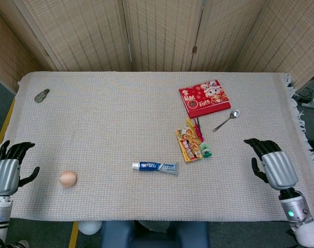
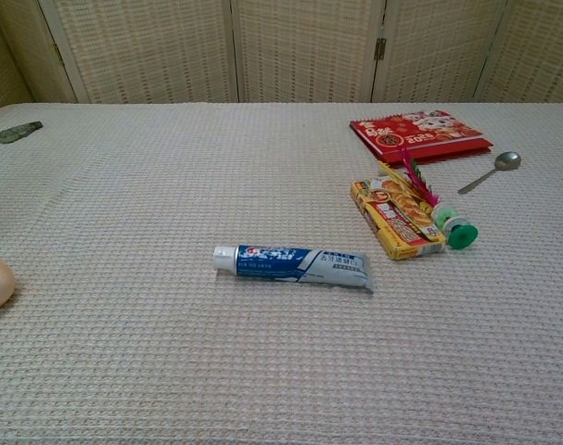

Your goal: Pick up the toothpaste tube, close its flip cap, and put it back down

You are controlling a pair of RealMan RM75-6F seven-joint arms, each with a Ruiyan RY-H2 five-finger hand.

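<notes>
The toothpaste tube (image 1: 155, 166) lies flat on the table (image 1: 120, 113), cap end pointing toward the left hand's side and crimped end toward the right hand's side, its white cap (image 2: 224, 259) down against the nozzle; nothing touches it. It sits well apart from both hands, roughly between them and somewhat nearer the right. The right hand (image 1: 270, 165) hangs at the table's near right edge, holding nothing, its dark fingers (image 1: 253, 142) loosely spread and slightly bent. The left hand (image 1: 6, 169) is at the near left corner, just inside the table edge, likewise empty with fingers apart and thumb out to the side. Neither hand appears in the chest view. An egg (image 1: 68, 178) rests near the left hand, between it and the tube. Toward the right hand from the tube lies a yellow snack packet (image 1: 188, 144), with a pink-feathered toy on a green base (image 2: 459, 233) touching its right side. Farther back from the right hand are a spoon (image 1: 227, 120) and a red calendar booklet (image 1: 204, 97), near each other but apart. A small grey object (image 1: 42, 95) lies far back from the left hand, near the table's far left corner.
</notes>
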